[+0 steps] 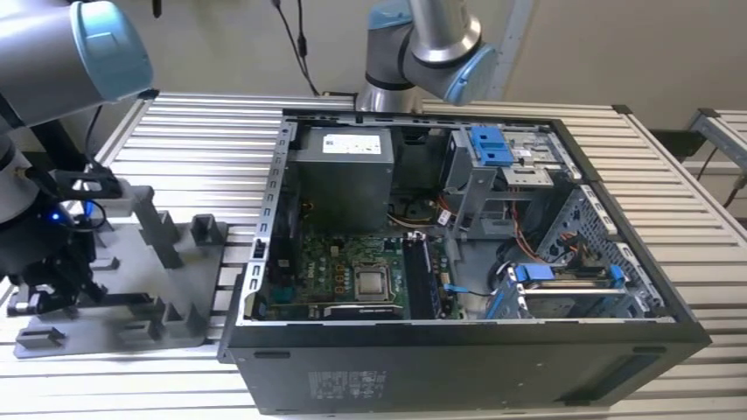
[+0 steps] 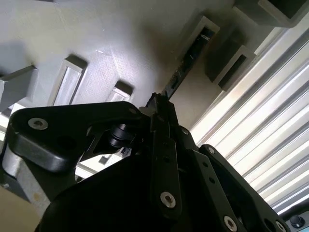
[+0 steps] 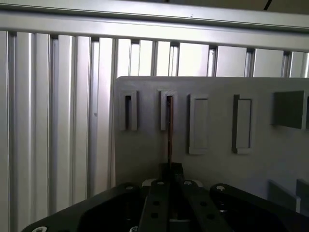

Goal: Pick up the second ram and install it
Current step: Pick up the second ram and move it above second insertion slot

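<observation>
Gripper [image 3: 170, 168] narrow, fingers pinched on middle of ram [image 3: 169, 128]. Ram edge-on, dark, thin, running straight out ahead of fingertips. Far end sits in slot [image 3: 163, 113] of grey tray [image 3: 217, 164]. Tray directly beneath gripper, on slatted table [image 3: 48, 121]. In exterior view, open PC case [image 1: 467, 367] well apart from gripper, toward exterior view's right.

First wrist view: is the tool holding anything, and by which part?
The tool seems shut on the thin dark memory stick, across its narrow edge.
</observation>
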Controlling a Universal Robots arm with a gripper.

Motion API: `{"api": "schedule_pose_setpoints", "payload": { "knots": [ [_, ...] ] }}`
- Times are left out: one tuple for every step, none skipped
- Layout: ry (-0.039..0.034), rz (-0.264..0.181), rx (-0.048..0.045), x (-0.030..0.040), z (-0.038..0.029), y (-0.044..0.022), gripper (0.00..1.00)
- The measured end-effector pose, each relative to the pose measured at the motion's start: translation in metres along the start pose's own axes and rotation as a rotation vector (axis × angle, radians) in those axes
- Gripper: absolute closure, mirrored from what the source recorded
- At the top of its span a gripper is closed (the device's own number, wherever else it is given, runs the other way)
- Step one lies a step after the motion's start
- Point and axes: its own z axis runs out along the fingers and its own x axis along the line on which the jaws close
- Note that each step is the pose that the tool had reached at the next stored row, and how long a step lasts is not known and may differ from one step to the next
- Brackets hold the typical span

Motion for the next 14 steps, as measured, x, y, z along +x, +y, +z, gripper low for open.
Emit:
{"api": "schedule_pose_setpoints", "payload": {
  "knots": [
    [0.0000,0.000,0.0000,-0.0001,-0.0014,0.0000,0.86],
    [-0.0001,0.000,0.0000,-0.0001,-0.0034,0.0001,0.86],
    [-0.0002,0.000,0.0000,-0.0003,-0.0060,0.0001,0.86],
    [-0.0001,0.001,0.0000,-0.0003,-0.0070,0.0001,0.86],
    [-0.0002,0.001,0.0000,-0.0003,-0.0074,0.0001,0.86],
    [-0.0004,0.001,0.0001,-0.0003,-0.0075,0.0000,0.86],
    [-0.0002,0.001,-0.0002,-0.0003,-0.0080,0.0000,0.86],
    [-0.0001,0.001,-0.0005,-0.0003,-0.0087,0.0001,0.86],
    [-0.0001,0.002,-0.0005,-0.0004,-0.0096,0.0001,0.86],
    [-0.0002,0.003,-0.0004,-0.0004,-0.0105,0.0001,0.86],
    [-0.0002,0.004,-0.0003,-0.0005,-0.0116,0.0001,0.86],
    [-0.0002,0.006,-0.0002,-0.0005,-0.0126,0.0002,0.86],
    [-0.0002,0.008,-0.0002,-0.0006,-0.0135,0.0002,0.86],
    [-0.0003,0.009,0.0000,-0.0007,-0.0146,0.0002,0.86]
  ]
}}
